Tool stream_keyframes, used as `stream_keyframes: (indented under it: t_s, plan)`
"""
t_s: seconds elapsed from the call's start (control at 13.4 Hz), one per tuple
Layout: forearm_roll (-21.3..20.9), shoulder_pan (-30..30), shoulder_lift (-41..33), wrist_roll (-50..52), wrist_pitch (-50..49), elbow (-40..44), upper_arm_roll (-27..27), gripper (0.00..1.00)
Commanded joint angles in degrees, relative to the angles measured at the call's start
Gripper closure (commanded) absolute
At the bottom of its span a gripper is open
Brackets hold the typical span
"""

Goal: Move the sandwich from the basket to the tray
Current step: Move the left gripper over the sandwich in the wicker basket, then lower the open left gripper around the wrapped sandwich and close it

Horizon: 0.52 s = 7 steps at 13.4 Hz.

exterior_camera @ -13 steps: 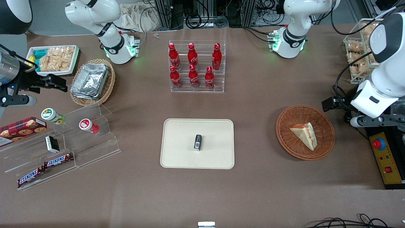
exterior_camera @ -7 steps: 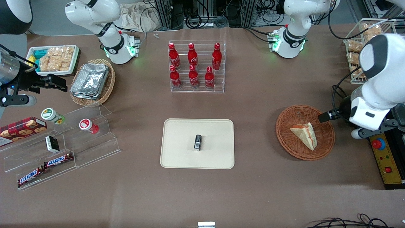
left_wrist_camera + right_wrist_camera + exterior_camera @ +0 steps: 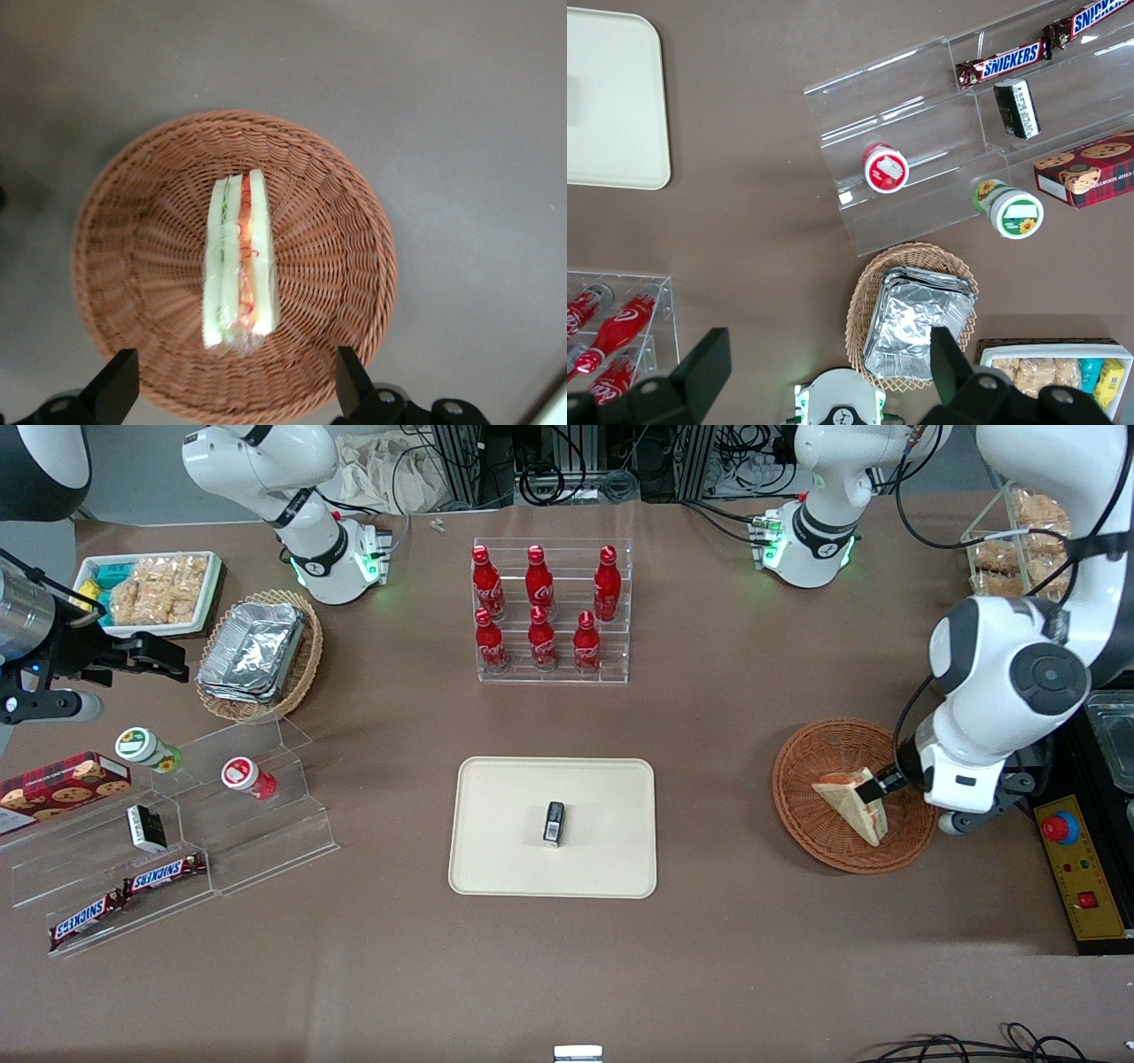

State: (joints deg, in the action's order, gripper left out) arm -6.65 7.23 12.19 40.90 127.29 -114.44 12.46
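The sandwich (image 3: 850, 802) is a pale bread wedge with red-orange filling, lying in the round reddish-brown wicker basket (image 3: 797, 779) toward the working arm's end of the table. The left arm's gripper (image 3: 877, 788) hangs well above the basket, over the sandwich's filling edge. In the left wrist view the sandwich (image 3: 237, 261) lies on its side inside the basket (image 3: 354, 266). The gripper (image 3: 232, 390) is open there, its fingers (image 3: 350, 381) spread wider than the sandwich and holding nothing. The cream tray (image 3: 496, 797) lies at the table's middle with a small black packet (image 3: 554, 822) on it.
A clear rack of red bottles (image 3: 549, 615) stands farther from the front camera than the tray. A yellow box with a red stop button (image 3: 1076, 864) sits beside the basket. A tan basket of foil containers (image 3: 257, 655) and a stepped acrylic shelf (image 3: 221, 824) lie toward the parked arm's end.
The left arm has come straight down over the basket. Its gripper now hangs above the sandwich. The sandwich and tray have not moved.
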Motion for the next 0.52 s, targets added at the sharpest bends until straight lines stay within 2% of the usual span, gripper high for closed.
stream_keyframes:
  t_s: [0.0,0.45]
  plan:
    - [-1.3,0.5,1.2,3.3,3.5,-2.8,0.3,0.0]
    - [-4.8,1.3,4.9,3.3,4.7,-3.0,0.2,0.0]
